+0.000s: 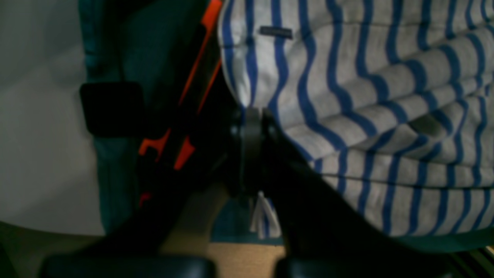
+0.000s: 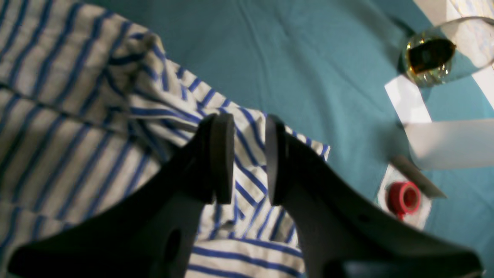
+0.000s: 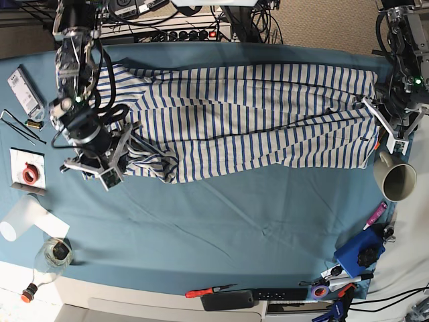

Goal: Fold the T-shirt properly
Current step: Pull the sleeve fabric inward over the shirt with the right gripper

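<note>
Your T-shirt [image 3: 255,114] lies stretched across the teal tablecloth [image 3: 221,221], bunched at 9 o'clock. L gripper [image 1: 252,116] is clamped on the hem at 3 o'clock. R gripper [image 2: 249,154] has jaws parted over the bunched fabric, gripping nothing.

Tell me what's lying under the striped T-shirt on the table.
The T-shirt lies stretched across a teal tablecloth, which shows all around it. Whether anything else lies beneath the shirt cannot be seen; the cloth covers that area completely.
</note>
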Motion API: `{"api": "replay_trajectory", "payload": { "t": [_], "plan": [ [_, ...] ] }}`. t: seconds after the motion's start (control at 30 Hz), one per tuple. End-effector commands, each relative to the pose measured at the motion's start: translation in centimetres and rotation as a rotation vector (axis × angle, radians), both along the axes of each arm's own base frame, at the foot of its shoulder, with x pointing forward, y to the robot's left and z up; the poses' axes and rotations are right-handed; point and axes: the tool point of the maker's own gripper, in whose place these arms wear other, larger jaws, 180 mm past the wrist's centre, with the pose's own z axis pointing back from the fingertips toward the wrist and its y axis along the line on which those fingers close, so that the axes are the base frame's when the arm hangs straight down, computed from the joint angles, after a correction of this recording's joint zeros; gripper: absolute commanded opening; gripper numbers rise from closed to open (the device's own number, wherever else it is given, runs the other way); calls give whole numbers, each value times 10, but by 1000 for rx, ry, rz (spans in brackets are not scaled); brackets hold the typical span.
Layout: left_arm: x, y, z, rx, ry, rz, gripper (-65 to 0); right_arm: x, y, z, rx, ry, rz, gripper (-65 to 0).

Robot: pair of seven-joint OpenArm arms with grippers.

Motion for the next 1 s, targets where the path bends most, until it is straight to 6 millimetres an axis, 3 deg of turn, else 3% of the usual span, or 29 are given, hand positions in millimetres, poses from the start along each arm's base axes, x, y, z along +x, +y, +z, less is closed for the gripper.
{"api": "replay_trajectory", "payload": {
  "t": [0.0, 0.17, 0.4, 0.5, 0.7, 0.97],
  "plan": [
    [6, 5, 11, 23, -39, -7, -650, 8, -4, 6, -23, -12, 11, -501],
    [8, 4, 13, 22, -51, -8, -650, 19, -9, -21, -141, 114, 94, -501],
    [9, 4, 13, 22, -55, -8, -650, 34, 8, -13, -216, 90, 188, -501],
    [9, 4, 13, 21, -58, -8, -650, 32, 15, -17, -215, 96, 212, -501],
    [9, 4, 13, 21, -57, -8, -650, 26, 7, -27, -242, 156, 188, -501],
    [9, 4, 13, 21, -57, -8, -650, 17, 12, -47, -217, 240, 273, -499]
  ]
}}
